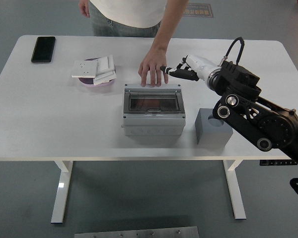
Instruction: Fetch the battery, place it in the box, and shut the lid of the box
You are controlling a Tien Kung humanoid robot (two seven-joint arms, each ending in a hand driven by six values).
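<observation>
Table [49, 129]: white, near edge along the bottom of the head view.

Block [212, 128]: grey cube with a round recess in its top, near the front edge, right of the box and apart from it. The right arm passes just above and behind it.

Box [153, 110]: grey enclosure at table centre, standing flat. Lid [153, 101] down over the top, a dark tinted window in a grey frame. Something reddish shows faintly through the window; it may be the battery, but cannot be told for certain.

Right arm [258, 116]: black, enters from the lower right and reaches up over the table.

Right hand [181, 71]: white-backed with black fingers, raised behind the box's far right corner, clear of the lid. Fingers extended toward the left, fairly close together, holding nothing. Fingertips just beside the person's hand; contact cannot be told.

Person's hand [153, 68]: palm down on the table just behind the box's far edge, fingers spread, tips at or near the lid's rear edge.

Plate [96, 82]: pink, left of the box, well apart from it, carrying a stack of white wall switches [94, 68].

Phone [43, 49]: black, lying flat at the far left corner.

Person [129, 15]: stands at the far side, white top and jeans, one arm reaching down to the table.
</observation>
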